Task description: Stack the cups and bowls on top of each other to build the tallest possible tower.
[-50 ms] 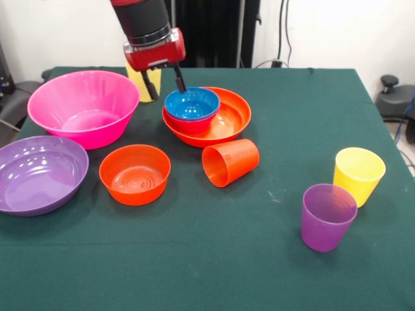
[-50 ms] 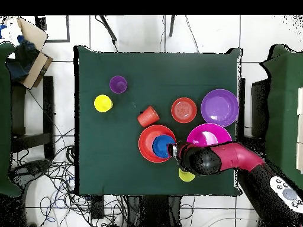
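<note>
Going left to right in the front view, the wide purple bowl (image 1: 40,173) sits at nine o'clock on the table (image 1: 259,259), the big pink bowl (image 1: 83,107) at about ten, and the small orange bowl (image 1: 135,173) just toward centre from them. The gripper (image 1: 165,85) hangs at twelve with its fingers apart, one tip just at the rim of the blue bowl (image 1: 192,103), the other outside it. That blue bowl nests in a red bowl (image 1: 193,123), both inside the wide orange bowl (image 1: 224,120). A yellow cup (image 1: 138,83) stands partly hidden behind the gripper. The orange cup (image 1: 230,162) lies on its side near centre; another yellow cup (image 1: 358,175) and the purple cup (image 1: 328,216) stand at four. These look light, stiff and glossy, so likely slippery; pinching a rim wall seems the surest hold.
</note>
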`<state>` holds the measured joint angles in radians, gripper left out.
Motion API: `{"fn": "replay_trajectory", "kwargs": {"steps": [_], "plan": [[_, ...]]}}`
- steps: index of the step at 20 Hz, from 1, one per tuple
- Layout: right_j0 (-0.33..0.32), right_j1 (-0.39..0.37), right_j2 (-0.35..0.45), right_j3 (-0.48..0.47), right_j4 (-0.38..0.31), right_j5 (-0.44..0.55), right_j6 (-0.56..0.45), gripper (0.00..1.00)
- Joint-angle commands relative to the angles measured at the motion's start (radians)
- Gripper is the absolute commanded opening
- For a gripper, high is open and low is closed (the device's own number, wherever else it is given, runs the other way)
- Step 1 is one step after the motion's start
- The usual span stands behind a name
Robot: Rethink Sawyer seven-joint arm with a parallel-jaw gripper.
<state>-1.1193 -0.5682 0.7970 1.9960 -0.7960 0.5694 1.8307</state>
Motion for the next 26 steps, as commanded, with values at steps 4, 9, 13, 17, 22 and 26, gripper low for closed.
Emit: {"fn": "replay_trajectory", "kwargs": {"steps": [4,9,13,17,22,26], "plan": [[0.009,0.003,0.035,-0.058,-0.001,0.119,-0.239,1.0],[0.013,0.027,0.024,-0.065,-0.022,0.105,-0.235,1.0],[0.021,0.096,-0.008,-0.106,-0.068,0.072,-0.235,1.0],[0.006,0.168,-0.024,-0.157,-0.102,0.06,-0.275,1.0],[-0.001,0.211,-0.021,-0.224,-0.114,0.077,-0.33,1.0],[-0.006,0.26,-0.022,-0.268,-0.133,0.079,-0.359,1.0]]}}
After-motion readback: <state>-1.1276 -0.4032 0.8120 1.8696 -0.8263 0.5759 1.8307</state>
